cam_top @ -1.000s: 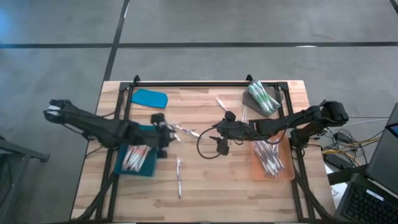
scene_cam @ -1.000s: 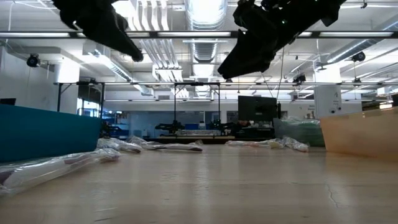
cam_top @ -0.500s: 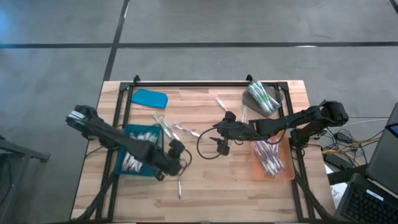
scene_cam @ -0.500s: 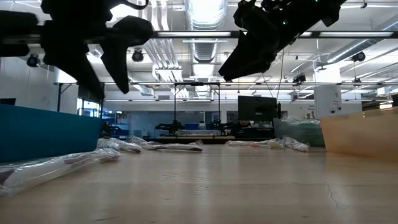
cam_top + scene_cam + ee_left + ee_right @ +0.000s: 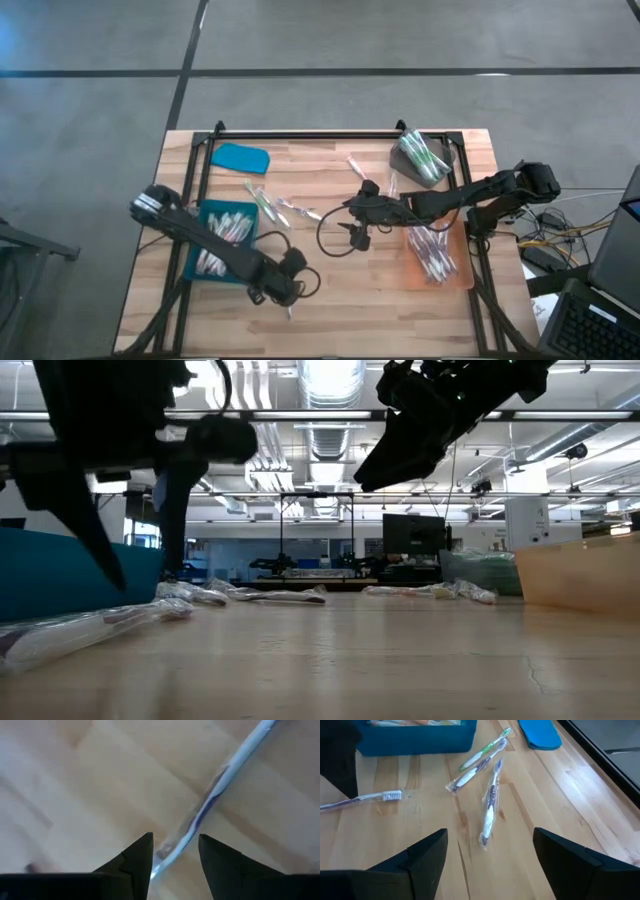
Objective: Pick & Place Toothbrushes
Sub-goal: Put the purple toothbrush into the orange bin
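Observation:
A single wrapped toothbrush (image 5: 216, 797) lies flat on the wooden table near its front edge. My left gripper (image 5: 175, 849) hangs open just over it, pointing steeply down, one finger on each side of the toothbrush's end without touching it; in the high view the left gripper (image 5: 287, 292) covers most of the toothbrush (image 5: 290, 313). My right gripper (image 5: 352, 228) waits open above the table's middle. Loose toothbrushes (image 5: 490, 807) lie ahead of it. More toothbrushes fill the blue tray (image 5: 198, 268) and the orange tray (image 5: 412, 272).
A blue lid (image 5: 240, 158) lies at the far left. A dark container (image 5: 445, 152) with green toothbrushes stands at the far right. Loose toothbrushes (image 5: 265, 205) lie between the trays. A black cable (image 5: 322, 240) loops below the right gripper. Bare wood shows along the near edge.
My left gripper has left the blue tray's right edge and gone toward the table's near edge and rightward, sinking and rolling about its pointing line until it stands over the lone toothbrush. The toothbrush has stayed where it was.

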Controlling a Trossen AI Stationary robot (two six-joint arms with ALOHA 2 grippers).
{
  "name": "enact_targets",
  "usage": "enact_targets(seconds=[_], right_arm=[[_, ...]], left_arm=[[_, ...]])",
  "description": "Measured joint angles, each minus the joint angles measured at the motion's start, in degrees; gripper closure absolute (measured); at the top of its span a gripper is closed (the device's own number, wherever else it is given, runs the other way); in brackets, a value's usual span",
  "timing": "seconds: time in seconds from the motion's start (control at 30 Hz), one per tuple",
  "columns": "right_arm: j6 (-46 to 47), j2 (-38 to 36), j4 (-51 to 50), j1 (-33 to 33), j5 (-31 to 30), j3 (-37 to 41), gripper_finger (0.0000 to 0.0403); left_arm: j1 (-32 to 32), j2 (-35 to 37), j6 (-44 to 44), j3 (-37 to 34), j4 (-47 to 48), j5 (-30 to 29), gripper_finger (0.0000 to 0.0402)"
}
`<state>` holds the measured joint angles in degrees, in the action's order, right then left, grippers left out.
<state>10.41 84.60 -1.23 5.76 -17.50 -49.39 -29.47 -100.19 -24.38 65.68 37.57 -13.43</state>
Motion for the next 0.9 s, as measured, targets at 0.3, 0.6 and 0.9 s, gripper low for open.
enact_targets(seconds=[0.3, 0.6, 0.9], right_arm=[[-0.1, 0.0, -0.4, 0.0, 0.0, 0.0, 0.0128], [-0.1, 0.0, -0.7, 0.0, 0.0, 0.0, 0.016], [2.9, 0.0, -7.2, 0.0, 1.9, 0.0, 0.0179]], left_arm=[[-0.1, -5.2, -0.2, 1.3, 0.4, 4.4, 0.0239], [-0.1, -5.6, -0.2, 1.4, 0.7, 6.6, 0.0282], [-0.1, -5.5, -2.3, 1.3, 0.9, 6.8, 0.0379]])
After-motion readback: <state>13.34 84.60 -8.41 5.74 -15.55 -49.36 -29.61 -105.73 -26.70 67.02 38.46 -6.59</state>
